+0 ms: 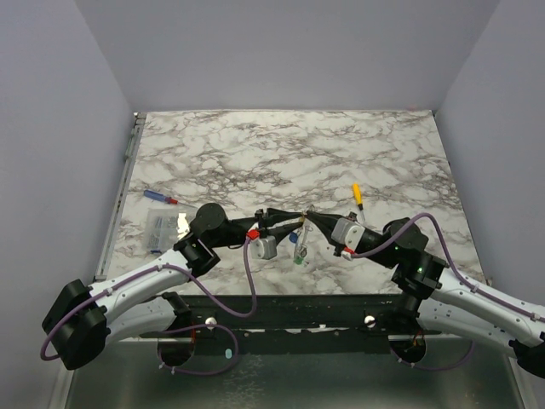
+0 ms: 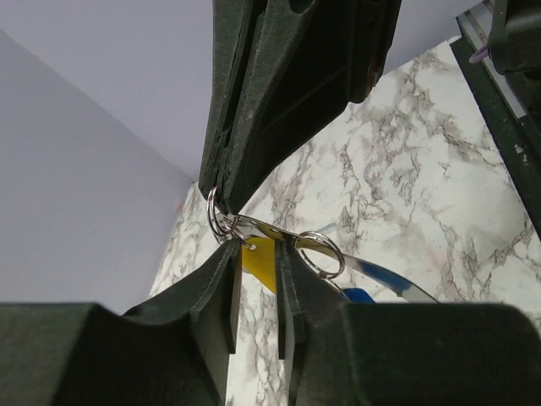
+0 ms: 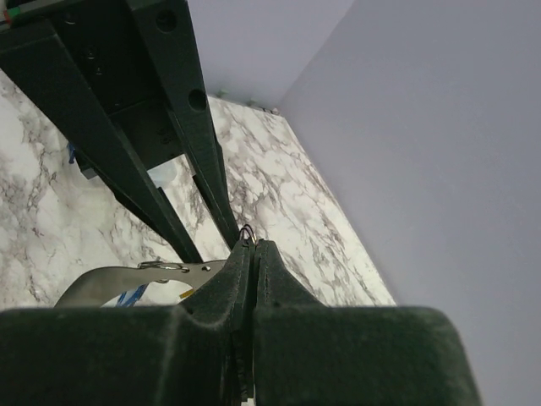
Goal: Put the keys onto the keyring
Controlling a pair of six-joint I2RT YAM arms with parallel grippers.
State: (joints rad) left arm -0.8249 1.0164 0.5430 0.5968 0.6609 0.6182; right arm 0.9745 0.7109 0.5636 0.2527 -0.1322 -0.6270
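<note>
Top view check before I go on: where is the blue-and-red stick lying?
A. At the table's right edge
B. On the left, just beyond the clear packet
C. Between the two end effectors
B: the blue-and-red stick lies far left in the top view, just beyond the clear packet.

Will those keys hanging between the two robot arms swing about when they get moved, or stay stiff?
Probably swing: the keys dangle loose beneath the keyring. Each key itself likely stays stiff, since the blades look metal. The thin ring might slip, as the right gripper pinches it only at its very tip.
</note>
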